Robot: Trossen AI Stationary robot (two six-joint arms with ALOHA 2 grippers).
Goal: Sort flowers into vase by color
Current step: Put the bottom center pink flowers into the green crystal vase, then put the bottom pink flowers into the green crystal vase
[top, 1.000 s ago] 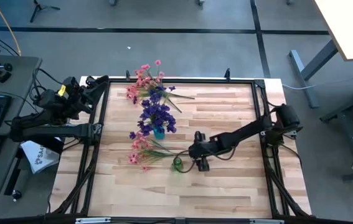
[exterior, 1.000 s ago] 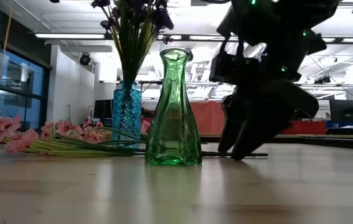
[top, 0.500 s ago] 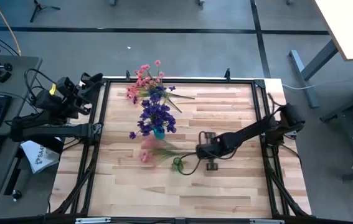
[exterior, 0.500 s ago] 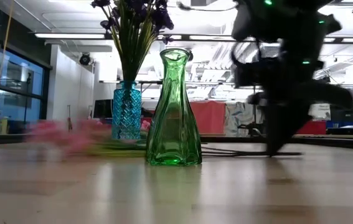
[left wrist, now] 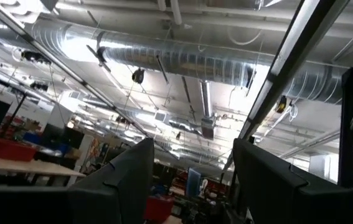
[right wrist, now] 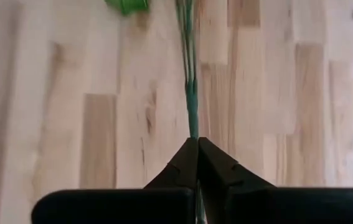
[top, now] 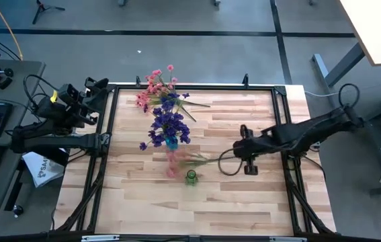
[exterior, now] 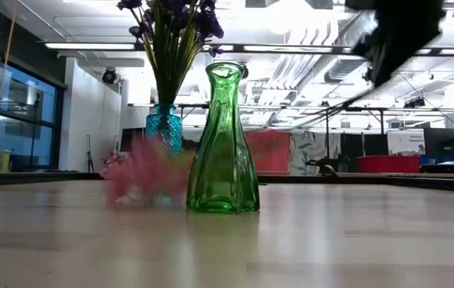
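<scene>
1. The right pincer point(top: 245, 152) is pinching the green stem end of a pink sprig point(top: 174, 163), its fingers point(right wrist: 188, 163) pressed together on the stem above the wooden bench point(top: 244, 202).
2. The stem is stretching away from the right pincer toward the green vase point(top: 191, 177), with the blurred pink blossoms at the far end, just beside that vase.
3. In the low view the pink blossoms point(exterior: 146, 178) are showing low beside the green vase point(exterior: 223, 144).
4. The blue vase point(top: 171, 142), beyond the blossoms from the right pincer, is holding purple flowers point(top: 168, 123).
5. More pink flowers point(top: 153, 87) are lying at the bench's far edge.
6. The left pincer point(top: 99, 87) is waiting off the bench's left corner, its fingers point(left wrist: 120, 183) standing apart and holding nothing.
</scene>
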